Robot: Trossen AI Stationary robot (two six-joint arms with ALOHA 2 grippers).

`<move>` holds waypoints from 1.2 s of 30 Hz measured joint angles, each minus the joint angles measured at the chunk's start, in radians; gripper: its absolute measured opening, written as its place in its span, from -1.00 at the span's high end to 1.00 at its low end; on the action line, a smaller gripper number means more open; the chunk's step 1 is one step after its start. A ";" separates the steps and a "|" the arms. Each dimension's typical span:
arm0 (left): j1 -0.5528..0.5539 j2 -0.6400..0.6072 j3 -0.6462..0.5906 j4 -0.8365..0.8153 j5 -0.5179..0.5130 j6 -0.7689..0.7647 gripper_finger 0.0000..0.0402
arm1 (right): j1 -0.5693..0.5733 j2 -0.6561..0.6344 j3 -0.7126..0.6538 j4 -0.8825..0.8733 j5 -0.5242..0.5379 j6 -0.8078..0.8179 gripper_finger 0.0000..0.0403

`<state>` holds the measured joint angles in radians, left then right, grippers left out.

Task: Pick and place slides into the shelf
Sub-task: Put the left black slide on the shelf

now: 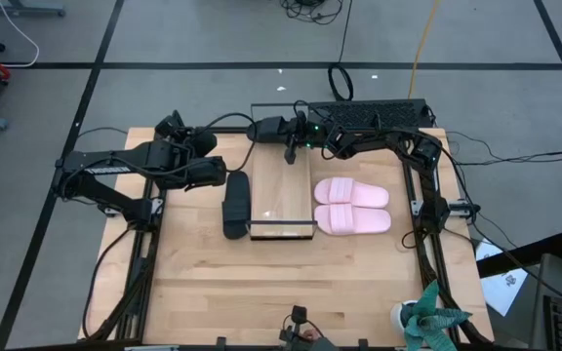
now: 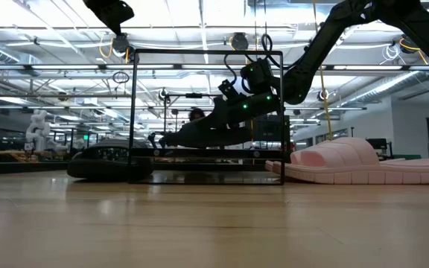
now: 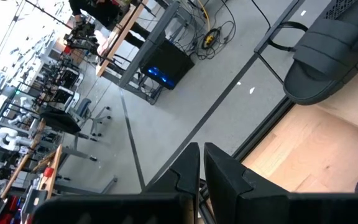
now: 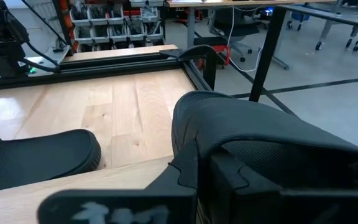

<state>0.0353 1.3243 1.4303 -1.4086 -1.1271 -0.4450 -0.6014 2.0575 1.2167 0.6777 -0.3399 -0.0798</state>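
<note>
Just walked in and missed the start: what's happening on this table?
The right end effector is shut on a black slide, holding it over the shelf. The other black slide lies on the table just left of the shelf; the pink pair waits on its right. The left end effector hangs empty near the table's back-left.

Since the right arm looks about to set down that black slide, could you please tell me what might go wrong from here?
1. The right claw is shut on a black slide that hangs tilted inside the shelf; released like this, it may land crooked.
2. The arm works close to the thin black frame and could knock it.
3. A nudged shelf might push the other black slide or the pink pair lying beside it.
</note>
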 joint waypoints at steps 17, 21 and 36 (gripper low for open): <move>0.000 0.000 0.000 0.000 -0.001 0.000 0.85 | 0.035 -0.001 0.000 -0.012 -0.007 -0.011 1.00; 0.000 0.000 0.000 0.000 -0.001 0.000 0.85 | 0.033 0.005 0.001 -0.006 -0.002 -0.003 1.00; 0.000 0.000 0.000 0.000 0.000 0.001 0.85 | 0.016 0.054 0.100 -0.128 -0.010 0.056 1.00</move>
<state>0.0353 1.3243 1.4303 -1.4086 -1.1268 -0.4440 -0.5856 2.1113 1.3169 0.5499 -0.3496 -0.0241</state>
